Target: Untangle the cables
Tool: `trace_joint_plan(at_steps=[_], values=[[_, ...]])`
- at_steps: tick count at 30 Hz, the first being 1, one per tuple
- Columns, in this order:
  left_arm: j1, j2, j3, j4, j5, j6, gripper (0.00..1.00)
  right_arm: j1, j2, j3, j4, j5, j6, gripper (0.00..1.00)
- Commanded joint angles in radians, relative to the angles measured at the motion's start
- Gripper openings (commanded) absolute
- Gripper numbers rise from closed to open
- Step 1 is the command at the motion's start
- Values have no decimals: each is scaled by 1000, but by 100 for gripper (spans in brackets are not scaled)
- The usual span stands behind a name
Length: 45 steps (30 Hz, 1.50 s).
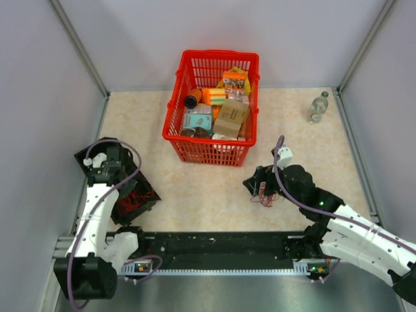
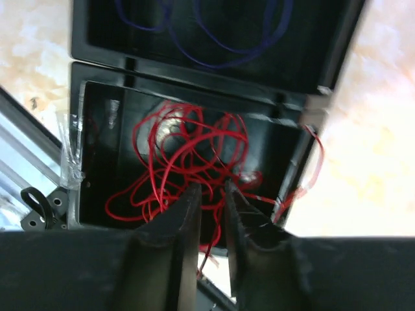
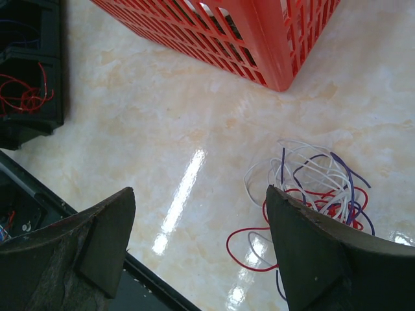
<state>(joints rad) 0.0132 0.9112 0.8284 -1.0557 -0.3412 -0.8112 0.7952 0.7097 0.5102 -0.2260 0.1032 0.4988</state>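
Grabbing step: the left gripper was almost pressed together among red cables in the tray at the left edge of the table. Whether it pinched one, I couldn't tell. The right gripper was spread. Next, I think, came a slow, gentle lift.

White arms, lilac-grey arm cables, black pincers.

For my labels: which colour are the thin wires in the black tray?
Red wires; best in left wrist view.

Glossy marble-look tabletop, red plastic lattice basket, matt black plastic tray, smooth thin-sheathed cables.
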Motion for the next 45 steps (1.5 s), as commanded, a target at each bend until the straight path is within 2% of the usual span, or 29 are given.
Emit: trace_joint_plan(at_steps=[1, 4, 6, 7, 8, 10, 11, 16, 17, 18, 19, 22, 25, 27, 28, 30, 31, 33, 36, 38, 39, 41, 45], values=[[108, 57, -47, 45, -95, -69, 19, -8, -21, 14, 19, -7, 0, 80], [256, 75, -74, 48, 13, -83, 0, -13, 6, 10, 10, 16, 12, 80], [269, 71, -60, 23, 1, -115, 0, -34, 39, 25, -28, 49, 29, 80], [269, 60, -54, 26, 1, -117, 3, -51, 54, 31, -44, 46, 32, 80], [269, 42, -51, 34, 10, -103, 12, -74, 66, 34, -53, 38, 41, 80], [269, 20, -37, 43, 36, -79, 38, -118, 85, 34, -59, 7, 53, 80], [266, 14, -29, 43, 48, -72, 48, -141, 95, 36, -65, 1, 58, 80], [242, -34, 64, 22, 113, 6, 84, -258, 140, 79, -219, 86, 113, 80], [219, -56, 90, 19, 120, 20, 86, -272, 146, 80, -228, 76, 109, 80], [196, -83, 109, 28, 139, 39, 97, -280, 154, 79, -230, 64, 98, 79], [168, -118, 123, 48, 160, 58, 97, -278, 155, 79, -225, 43, 78, 75], [75, -224, 126, 170, 308, 130, 99, -280, 139, 62, -167, -68, 23, 54], [-66, -273, 77, 348, 534, 168, 99, -278, 102, 31, -124, -99, 23, 44], [-189, -264, 28, 492, 643, 159, 99, -278, 105, 22, -105, -135, 15, 33], [-247, -249, 8, 557, 687, 150, 98, -280, 117, 16, -87, -145, 14, 32], [-391, -213, -21, 657, 697, 145, 95, -278, 160, 16, -70, -157, 12, 31], [-480, -190, -23, 693, 673, 159, 94, -278, 183, 20, -65, -161, 12, 23], [-638, -137, -11, 743, 605, 204, 91, -278, 206, 30, -62, -166, 21, 1], [-801, -25, 3, 831, 611, 248, 91, -275, 192, 39, -64, -163, 20, 0], [-867, 64, 14, 890, 629, 257, 95, -272, 182, 56, -116, -106, 11, 18], [-893, 107, 26, 919, 646, 265, 96, -272, 180, 63, -136, -67, -2, 24], [-953, 185, 52, 967, 647, 283, 96, -272, 174, 65, -177, -48, 4, 26], [-1048, 359, 153, 967, 624, 328, 88, -272, 183, 30, -176, -85, 67, 32]])
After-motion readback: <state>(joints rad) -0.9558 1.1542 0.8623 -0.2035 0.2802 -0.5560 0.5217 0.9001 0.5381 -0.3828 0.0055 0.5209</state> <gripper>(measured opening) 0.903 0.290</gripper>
